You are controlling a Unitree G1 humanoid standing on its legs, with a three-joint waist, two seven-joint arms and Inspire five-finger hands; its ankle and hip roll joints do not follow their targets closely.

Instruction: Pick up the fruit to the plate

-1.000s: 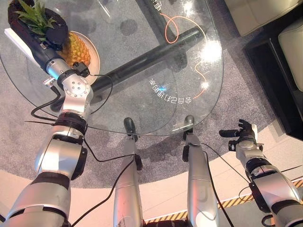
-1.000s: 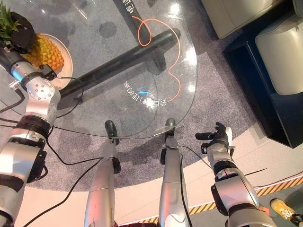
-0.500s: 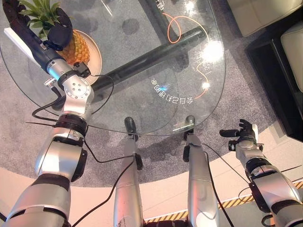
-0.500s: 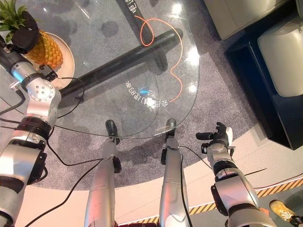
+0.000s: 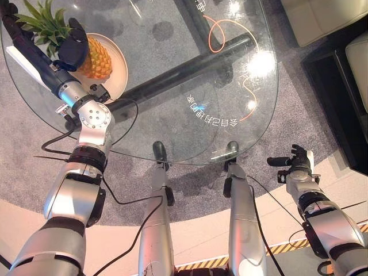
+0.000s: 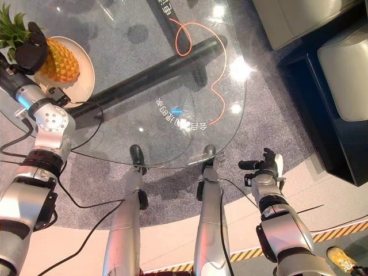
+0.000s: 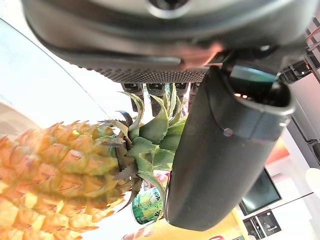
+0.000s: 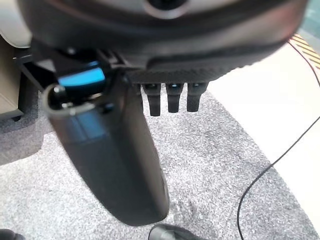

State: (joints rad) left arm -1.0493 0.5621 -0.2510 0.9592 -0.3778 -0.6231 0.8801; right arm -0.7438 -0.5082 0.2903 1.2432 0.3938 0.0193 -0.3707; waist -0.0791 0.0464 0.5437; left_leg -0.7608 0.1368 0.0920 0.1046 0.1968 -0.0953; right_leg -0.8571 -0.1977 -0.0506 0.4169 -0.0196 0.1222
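A pineapple (image 5: pixel 95 60) lies on its side on a white plate (image 5: pixel 119 72) at the far left of the glass table. Its green crown (image 7: pixel 150 135) points toward my left hand (image 5: pixel 72 49). That hand is open around the crown, the thumb (image 7: pixel 220 150) on one side of the leaves and the straight fingers past them. My right hand (image 5: pixel 296 164) hangs open off the table's near right edge, above the grey carpet (image 8: pixel 210 165), holding nothing.
The round glass table (image 5: pixel 172 86) has a black bar (image 5: pixel 190 63) and an orange cable (image 5: pixel 230 34) showing beneath it. A white flat part of my left hand shows at the table's left edge. Pale cushions (image 5: pixel 322 17) and a dark cabinet (image 5: pixel 339 92) stand at the right.
My left hand has opened off the pineapple's crown, fingers and thumb spreading apart. The pineapple now rests on the plate. The whole picture has shifted slightly. The right hand stayed still.
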